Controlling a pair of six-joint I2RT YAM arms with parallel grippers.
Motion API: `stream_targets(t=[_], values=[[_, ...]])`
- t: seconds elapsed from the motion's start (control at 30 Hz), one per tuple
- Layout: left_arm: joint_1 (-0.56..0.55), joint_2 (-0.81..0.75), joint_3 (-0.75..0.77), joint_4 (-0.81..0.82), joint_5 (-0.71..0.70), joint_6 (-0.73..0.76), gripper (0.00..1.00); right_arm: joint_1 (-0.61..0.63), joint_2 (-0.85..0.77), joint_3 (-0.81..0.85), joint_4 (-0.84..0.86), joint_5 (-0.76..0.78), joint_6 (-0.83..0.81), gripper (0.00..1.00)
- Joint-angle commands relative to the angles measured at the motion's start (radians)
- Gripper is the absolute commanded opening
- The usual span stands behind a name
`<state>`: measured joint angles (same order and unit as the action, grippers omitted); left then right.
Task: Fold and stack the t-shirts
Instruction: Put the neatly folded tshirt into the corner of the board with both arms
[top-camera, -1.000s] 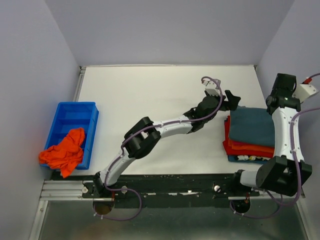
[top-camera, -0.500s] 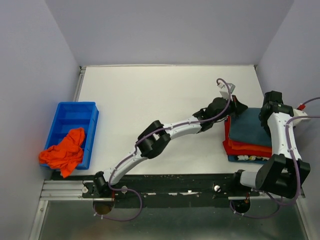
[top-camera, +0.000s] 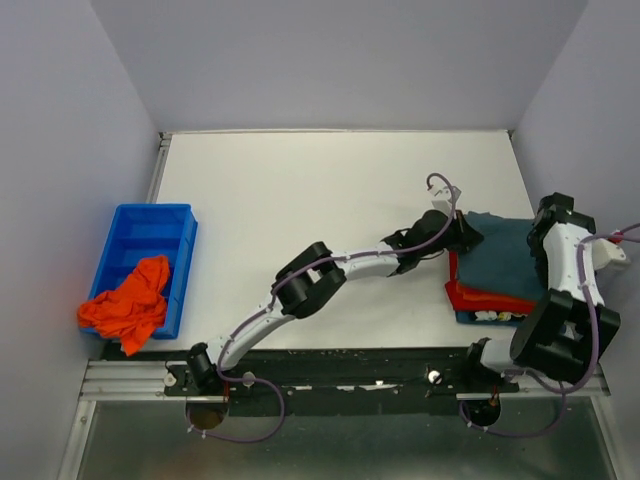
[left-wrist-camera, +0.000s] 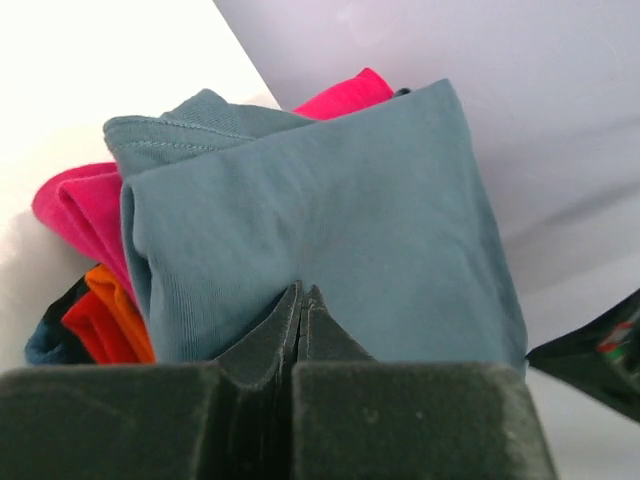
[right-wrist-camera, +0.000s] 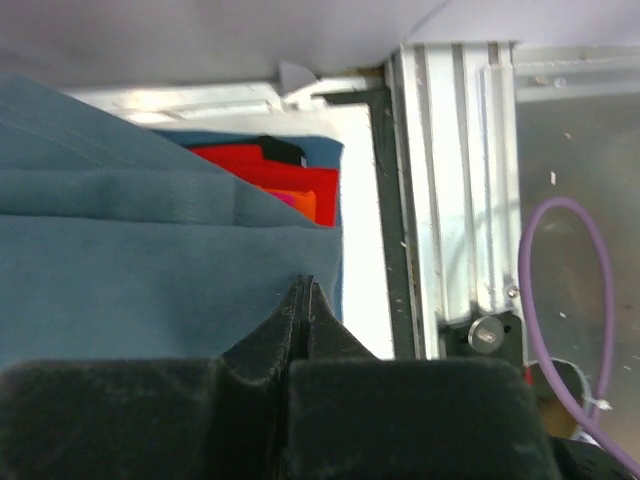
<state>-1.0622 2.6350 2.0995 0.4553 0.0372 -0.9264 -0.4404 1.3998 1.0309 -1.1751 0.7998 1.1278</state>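
Both pairs of jaws are pressed together. The left gripper (left-wrist-camera: 302, 295) has its tips at the edge of the grey-blue shirt (left-wrist-camera: 330, 220), on the side of the pile that faces the blue bin (top-camera: 150, 225). The right gripper (right-wrist-camera: 303, 285) has its tips at the edge of the same shirt on the side away from the bin. We cannot tell from either wrist view if a fold of cloth is caught between the tips or if they only rest against it.

The grey-blue shirt lies folded on top of the pile, which stands at the end of the table (top-camera: 300, 200) far from the bin. Under it we see a pink shirt (left-wrist-camera: 75, 205), an orange shirt (left-wrist-camera: 115, 300) and a red shirt (top-camera: 480, 297), all folded. Their edges do not line up neatly.

We judge that the task is mostly done, because several shirts are already folded and stacked. What is left, as far as we can see, is the crumpled orange shirt (top-camera: 128, 303) that hangs over the near rim of the bin. It is not folded and lies well apart from the pile. The top shirt perhaps also needs a last adjustment.
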Motion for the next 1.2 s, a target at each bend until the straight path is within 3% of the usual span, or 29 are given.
stream_targets(t=[0.0, 0.07, 0.2, 0.47, 0.77, 0.87, 1.0, 1.17], values=[[0.002, -0.183, -0.100, 0.040, -0.029, 0.041, 0.02, 0.026, -0.117, 0.107, -0.028, 0.076, -0.025, 0.01], [-0.002, -0.246, -0.192, 0.083, -0.055, 0.037, 0.04, 0.032, -0.113, 0.177, -0.015, 0.067, -0.068, 0.01], [-0.010, -0.297, -0.228, 0.054, -0.042, 0.035, 0.03, 0.034, -0.023, 0.267, 0.047, 0.023, -0.173, 0.01], [-0.039, -0.227, -0.214, 0.029, 0.058, -0.037, 0.00, 0.032, 0.250, 0.455, 0.129, -0.065, -0.266, 0.01], [-0.073, -0.265, -0.340, 0.010, 0.039, 0.008, 0.00, 0.006, 0.436, 0.503, 0.213, -0.174, -0.286, 0.01], [-0.087, -0.247, -0.357, 0.006, 0.026, 0.017, 0.00, -0.020, 0.461, 0.434, 0.272, -0.238, -0.272, 0.01], [-0.085, -0.277, -0.401, 0.034, 0.009, 0.041, 0.00, -0.020, 0.444, 0.425, 0.203, -0.160, -0.191, 0.01], [-0.084, -0.421, -0.478, 0.017, -0.062, 0.148, 0.00, 0.006, 0.265, 0.408, 0.235, -0.132, -0.236, 0.01]])
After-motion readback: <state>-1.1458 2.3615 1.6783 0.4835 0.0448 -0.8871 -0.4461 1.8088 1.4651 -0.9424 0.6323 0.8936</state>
